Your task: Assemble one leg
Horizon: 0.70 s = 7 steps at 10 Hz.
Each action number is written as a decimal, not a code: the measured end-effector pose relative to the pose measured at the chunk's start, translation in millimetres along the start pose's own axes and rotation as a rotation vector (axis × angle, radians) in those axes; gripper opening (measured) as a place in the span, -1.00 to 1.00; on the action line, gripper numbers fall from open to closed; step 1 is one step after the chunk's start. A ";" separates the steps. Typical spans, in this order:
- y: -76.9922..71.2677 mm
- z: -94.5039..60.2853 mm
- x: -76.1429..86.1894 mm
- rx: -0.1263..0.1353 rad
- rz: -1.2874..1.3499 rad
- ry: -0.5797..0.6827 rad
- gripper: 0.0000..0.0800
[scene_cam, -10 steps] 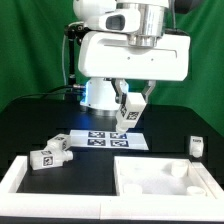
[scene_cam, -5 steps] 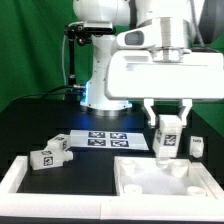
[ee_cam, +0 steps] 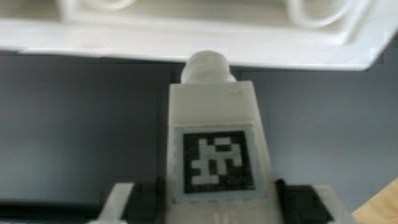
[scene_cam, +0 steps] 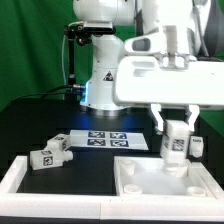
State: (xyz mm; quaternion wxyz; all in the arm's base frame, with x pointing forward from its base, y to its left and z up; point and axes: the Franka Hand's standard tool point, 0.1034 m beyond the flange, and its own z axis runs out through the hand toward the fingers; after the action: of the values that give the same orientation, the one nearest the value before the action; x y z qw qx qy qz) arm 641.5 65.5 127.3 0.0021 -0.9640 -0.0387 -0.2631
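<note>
The leg [scene_cam: 176, 150] stands upright between my fingers [ee_cam: 121, 203], its tagged face toward the exterior camera. My gripper [scene_cam: 176, 131] is clamped on its upper part from both sides. In the wrist view the leg's rounded tip points at the rim of the tabletop panel [scene_cam: 150, 183]. I cannot tell whether it touches. A second leg [scene_cam: 197, 148] lies on the table just behind it. Two other legs [scene_cam: 45, 158] lie close together on the black table [scene_cam: 30, 120], near the marker board [scene_cam: 100, 139].
</note>
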 end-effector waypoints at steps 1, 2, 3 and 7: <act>-3.9 4.5 2.4 0.005 -0.005 0.002 -0.29; 2.4 4.5 4.1 0.004 0.000 0.001 -0.29; 0.2 5.8 0.4 0.011 0.019 -0.025 -0.29; -8.8 7.4 -1.2 0.018 0.031 -0.020 -0.29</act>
State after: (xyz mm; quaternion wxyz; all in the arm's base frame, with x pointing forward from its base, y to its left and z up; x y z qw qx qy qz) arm 643.6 74.4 120.2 0.0145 -0.9670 -0.0263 -0.2531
